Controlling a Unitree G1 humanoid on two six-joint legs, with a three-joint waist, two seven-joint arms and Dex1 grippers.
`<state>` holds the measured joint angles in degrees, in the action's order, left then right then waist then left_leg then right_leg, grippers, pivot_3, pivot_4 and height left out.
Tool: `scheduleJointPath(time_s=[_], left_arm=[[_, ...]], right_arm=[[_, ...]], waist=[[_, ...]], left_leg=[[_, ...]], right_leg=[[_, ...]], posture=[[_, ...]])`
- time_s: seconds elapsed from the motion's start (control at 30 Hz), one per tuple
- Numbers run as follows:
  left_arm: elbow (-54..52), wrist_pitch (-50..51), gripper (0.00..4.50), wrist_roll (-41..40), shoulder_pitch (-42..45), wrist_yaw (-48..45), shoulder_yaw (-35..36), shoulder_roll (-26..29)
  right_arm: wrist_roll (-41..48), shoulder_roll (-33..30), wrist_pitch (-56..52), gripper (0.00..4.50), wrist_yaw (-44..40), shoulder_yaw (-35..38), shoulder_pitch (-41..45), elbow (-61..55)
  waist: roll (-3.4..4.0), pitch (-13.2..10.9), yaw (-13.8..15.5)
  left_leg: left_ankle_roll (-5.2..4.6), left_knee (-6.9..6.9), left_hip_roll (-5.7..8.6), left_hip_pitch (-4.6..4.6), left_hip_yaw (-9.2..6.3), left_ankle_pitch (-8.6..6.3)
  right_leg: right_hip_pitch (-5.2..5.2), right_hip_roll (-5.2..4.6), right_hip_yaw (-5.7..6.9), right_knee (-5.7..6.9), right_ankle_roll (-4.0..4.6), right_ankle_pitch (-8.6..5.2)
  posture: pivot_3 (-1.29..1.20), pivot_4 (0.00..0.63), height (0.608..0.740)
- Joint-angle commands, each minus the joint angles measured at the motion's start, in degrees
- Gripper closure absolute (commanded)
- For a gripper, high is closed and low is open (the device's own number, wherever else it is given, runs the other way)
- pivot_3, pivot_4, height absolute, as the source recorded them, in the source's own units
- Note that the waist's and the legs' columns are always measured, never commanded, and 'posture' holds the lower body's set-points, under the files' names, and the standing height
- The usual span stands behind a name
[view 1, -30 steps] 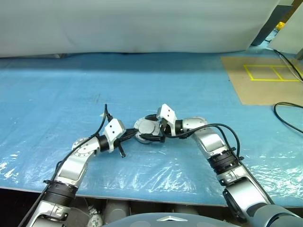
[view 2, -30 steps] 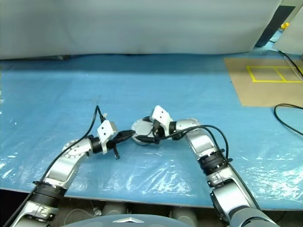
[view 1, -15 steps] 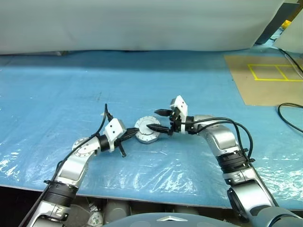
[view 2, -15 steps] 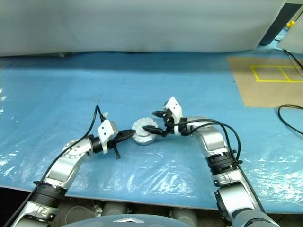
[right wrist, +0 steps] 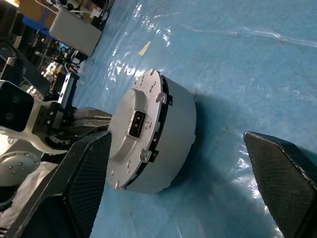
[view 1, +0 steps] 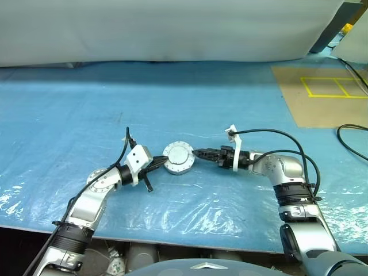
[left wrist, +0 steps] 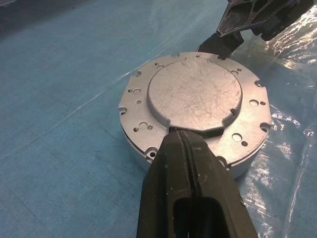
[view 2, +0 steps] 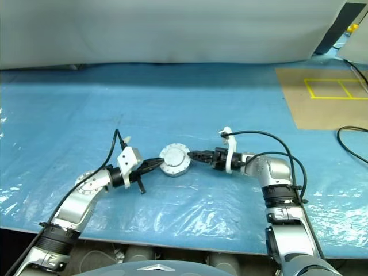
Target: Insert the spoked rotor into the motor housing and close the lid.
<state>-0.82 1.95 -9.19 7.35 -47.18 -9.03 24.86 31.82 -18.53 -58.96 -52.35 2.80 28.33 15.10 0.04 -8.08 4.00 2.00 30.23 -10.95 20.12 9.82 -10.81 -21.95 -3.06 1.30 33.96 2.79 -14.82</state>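
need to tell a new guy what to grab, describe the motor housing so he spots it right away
On the blue sheet covering the table, look near the front edge, midway between the two robot arms. The motor housing is the round grey metal puck there, closed by a flat lid with small holes round its rim. It is the one loose thing on the sheet, with the shut left gripper at one side and the open right gripper at the other.

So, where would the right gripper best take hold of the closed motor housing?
Probably across the smooth round side wall of the motor housing, coming level from its right: it lies flat, and the open right gripper already faces that wall, opposite the left gripper.
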Motion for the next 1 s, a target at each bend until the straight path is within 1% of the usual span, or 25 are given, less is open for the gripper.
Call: scheduleJointPath(time_s=[0.03, 0.17, 0.3, 0.4, 0.53, 0.57, 0.6, 0.63, 0.7, 1.0], left_arm=[[1.3, 1.5, 4.5, 1.3, -1.3, -0.2, -1.7, 0.3], [1.2, 1.5, 4.5, 1.3, -1.3, 0.1, -1.9, 0.1], [1.0, 1.6, 4.5, 1.3, -1.3, 0.1, -1.7, 0.3], [1.0, 1.6, 4.5, 1.3, -1.5, 0.1, -1.6, 0.5], [1.0, 1.6, 4.5, 1.3, -1.5, -0.1, -1.6, 0.6], [1.1, 1.7, 4.5, 1.3, -1.5, -0.1, -1.5, 0.7], [1.1, 1.7, 4.5, 1.2, -1.4, -0.1, -1.5, 0.7], [1.2, 1.6, 4.5, 1.2, -1.4, -0.1, -1.5, 0.7], [1.2, 1.7, 4.5, 1.0, -1.2, -0.2, -1.4, 0.7], [-0.2, 2.4, 4.5, 0.0, -2.1, -0.1, -0.7, 0.7]], right_arm=[[2.5, 2.5, -2.3, 0.01, 1.6, 0.6, 0.2, -0.2], [3.2, 6.1, -1.9, 0.01, 2.8, -0.1, 0.3, -0.9], [3.2, 6.3, -2.2, 0.01, 3.3, -0.2, -0.3, -0.7], [3.1, 5.2, -2.1, 0.59, 3.0, 0.3, -0.8, 0.1], [3.0, 4.0, -1.6, 1.95, 2.6, 0.1, -1.2, 0.1], [3.0, 4.0, -1.6, 2.24, 2.5, -0.1, -1.4, -0.2], [3.1, 3.9, -1.5, 2.42, 2.4, -0.4, -1.5, -0.3], [3.2, 4.0, -1.5, 2.5, 2.4, -0.6, -1.5, -0.5], [3.5, 4.4, -1.4, 2.51, 2.6, -0.8, -1.6, -0.9], [3.5, 4.7, -0.9, 2.54, 2.5, -1.9, -1.8, -0.7]], waist=[[0.0, 0.0, 0.0], [0.01, 0.0, 0.1], [0.0, 0.0, 0.1], [0.0, 0.0, 0.1], [0.01, 0.0, 0.1], [0.03, 0.0, 0.1], [0.03, 0.0, 0.2], [0.03, 0.0, 0.2], [0.03, 0.0, 0.3], [0.03, 0.0, 0.2]], left_leg=[[0.0, 0.01, 0.0, 0.0, 0.0, 0.0], [0.0, 0.03, 0.0, 0.02, 0.0, 0.0], [0.0, 0.03, 0.0, 0.02, 0.01, 0.0], [0.0, 0.04, 0.0, 0.01, 0.01, 0.0], [0.01, 0.04, 0.01, 0.03, 0.01, 0.0], [0.0, 0.04, 0.01, 0.02, 0.02, 0.0], [0.0, 0.05, 0.01, 0.0, 0.01, 0.0], [0.0, 0.09, 0.01, 0.0, 0.02, 0.0], [0.0, 0.21, 0.02, 0.0, 0.03, 0.0], [0.0, 0.43, 0.0, -0.06, 0.02, 0.0]], right_leg=[[0.0, 0.0, 0.0, 0.02, 0.02, -0.01], [0.0, -0.01, 0.0, 0.02, 0.15, -0.09], [0.0, -0.01, 0.01, 0.03, 0.13, -0.08], [0.0, -0.01, 0.01, 0.06, 0.11, -0.06], [-0.01, -0.01, 0.01, 0.06, -0.01, 0.01], [-0.01, -0.01, 0.01, 0.07, -0.04, 0.02], [0.0, -0.02, 0.01, 0.1, -0.03, 0.02], [0.0, -0.02, 0.01, 0.16, -0.03, 0.02], [0.0, -0.05, 0.0, 0.29, 0.15, -0.09], [-0.05, -0.08, -0.03, 0.62, 0.23, -0.15]], posture=[[0.0, 0.15, 0.74], [0.0, 0.15, 0.74], [0.0, 0.15, 0.74], [0.0, 0.15, 0.74], [0.0, 0.15, 0.74], [0.0, 0.15, 0.74], [0.0, 0.15, 0.74], [0.0, 0.15, 0.74], [0.0, 0.15, 0.74], [0.0, 0.15, 0.74]])
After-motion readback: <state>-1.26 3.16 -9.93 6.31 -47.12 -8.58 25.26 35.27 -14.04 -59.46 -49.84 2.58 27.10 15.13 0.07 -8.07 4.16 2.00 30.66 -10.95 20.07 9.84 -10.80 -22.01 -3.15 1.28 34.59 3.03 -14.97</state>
